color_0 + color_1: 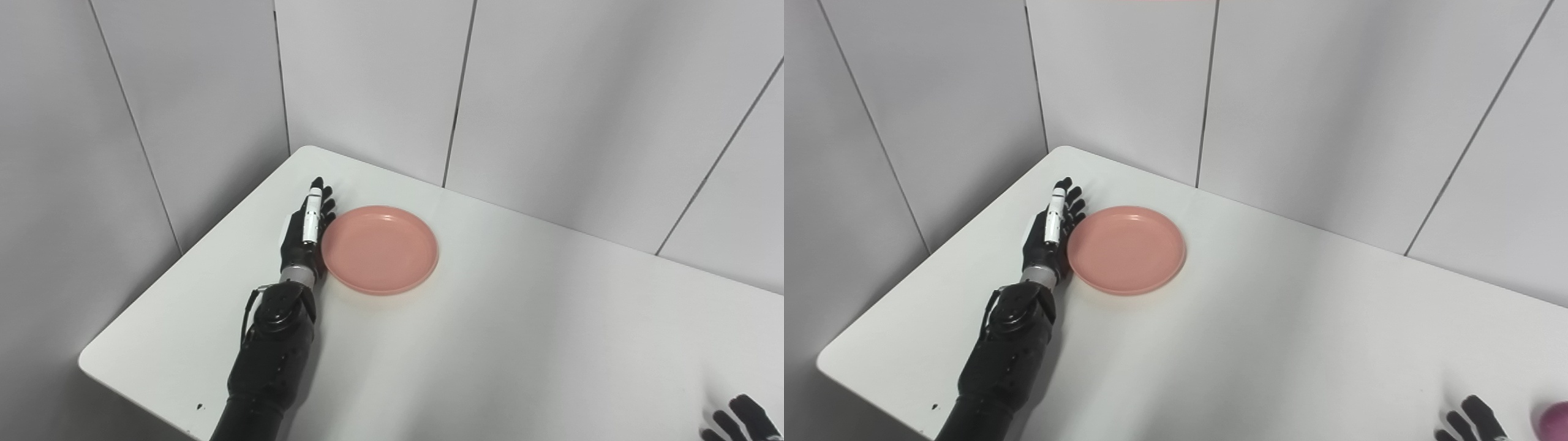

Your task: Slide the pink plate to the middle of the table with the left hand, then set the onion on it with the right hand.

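Observation:
A pink plate (380, 248) lies on the white table (520, 318) toward its far left corner. My left hand (308, 225) is open, fingers straight and pointing away, its edge against the plate's left rim. My right hand (1473, 421) shows only as black fingertips at the bottom right, fingers spread on the table. A purple-red round thing, the onion (1552, 418), is cut off by the right edge of the right eye view, just right of that hand.
Grey wall panels (367, 79) stand close behind the table and along its left side. The table's left front edge (122, 373) runs near my left forearm.

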You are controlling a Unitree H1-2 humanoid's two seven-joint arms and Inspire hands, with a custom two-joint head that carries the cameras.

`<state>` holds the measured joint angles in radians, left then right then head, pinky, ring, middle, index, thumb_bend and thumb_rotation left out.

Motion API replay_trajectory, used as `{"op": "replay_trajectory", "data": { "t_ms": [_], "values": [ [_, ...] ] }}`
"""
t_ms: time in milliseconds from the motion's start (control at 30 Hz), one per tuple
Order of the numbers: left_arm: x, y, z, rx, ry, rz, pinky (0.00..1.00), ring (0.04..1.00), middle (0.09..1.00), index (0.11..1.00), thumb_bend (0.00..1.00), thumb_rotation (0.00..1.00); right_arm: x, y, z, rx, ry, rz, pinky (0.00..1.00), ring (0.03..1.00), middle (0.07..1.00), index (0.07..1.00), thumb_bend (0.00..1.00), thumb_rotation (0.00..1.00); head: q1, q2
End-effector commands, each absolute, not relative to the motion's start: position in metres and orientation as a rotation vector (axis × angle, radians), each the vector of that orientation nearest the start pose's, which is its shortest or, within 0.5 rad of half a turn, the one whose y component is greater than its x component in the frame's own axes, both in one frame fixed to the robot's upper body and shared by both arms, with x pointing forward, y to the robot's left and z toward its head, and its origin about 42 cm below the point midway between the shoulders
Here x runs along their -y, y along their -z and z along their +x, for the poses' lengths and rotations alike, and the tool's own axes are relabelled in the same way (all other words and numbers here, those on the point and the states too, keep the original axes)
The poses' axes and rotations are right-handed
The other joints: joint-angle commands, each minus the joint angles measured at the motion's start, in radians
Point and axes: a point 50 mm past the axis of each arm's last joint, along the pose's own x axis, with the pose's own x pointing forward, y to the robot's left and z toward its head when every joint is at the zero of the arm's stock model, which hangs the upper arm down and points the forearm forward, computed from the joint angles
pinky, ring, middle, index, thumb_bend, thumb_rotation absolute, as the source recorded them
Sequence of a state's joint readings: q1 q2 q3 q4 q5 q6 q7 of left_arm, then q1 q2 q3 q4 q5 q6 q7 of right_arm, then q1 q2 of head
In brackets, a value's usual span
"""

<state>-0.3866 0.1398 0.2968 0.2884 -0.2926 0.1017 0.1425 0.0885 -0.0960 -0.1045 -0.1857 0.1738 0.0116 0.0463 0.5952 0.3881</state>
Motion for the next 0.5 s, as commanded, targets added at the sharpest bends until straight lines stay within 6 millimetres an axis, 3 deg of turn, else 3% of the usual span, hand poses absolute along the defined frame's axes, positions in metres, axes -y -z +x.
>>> {"op": "replay_trajectory", "data": {
  "t_ms": [0, 267, 467],
  "values": [
    [-0.301, -0.151, 0.411, 0.009, -0.257, -0.273, 0.95, 0.947, 0.944, 0.931, 0.38, 1.00, 0.271, -0.120, 0.246, 0.097, 0.071, 0.063, 0.76, 0.839, 0.870, 0.816, 0.80, 0.82, -0.008, 0.002],
    [-0.292, -0.152, 0.418, 0.002, -0.212, -0.248, 0.92, 0.931, 0.932, 0.924, 0.40, 1.00, 0.269, -0.119, 0.246, 0.106, 0.069, 0.061, 0.74, 0.853, 0.883, 0.825, 0.78, 0.82, -0.020, 0.006],
    [-0.278, -0.154, 0.424, 0.007, -0.160, -0.237, 0.91, 0.929, 0.932, 0.912, 0.40, 1.00, 0.266, -0.120, 0.245, 0.106, 0.079, 0.055, 0.77, 0.883, 0.907, 0.848, 0.82, 0.83, -0.043, 0.014]
  ]
}}
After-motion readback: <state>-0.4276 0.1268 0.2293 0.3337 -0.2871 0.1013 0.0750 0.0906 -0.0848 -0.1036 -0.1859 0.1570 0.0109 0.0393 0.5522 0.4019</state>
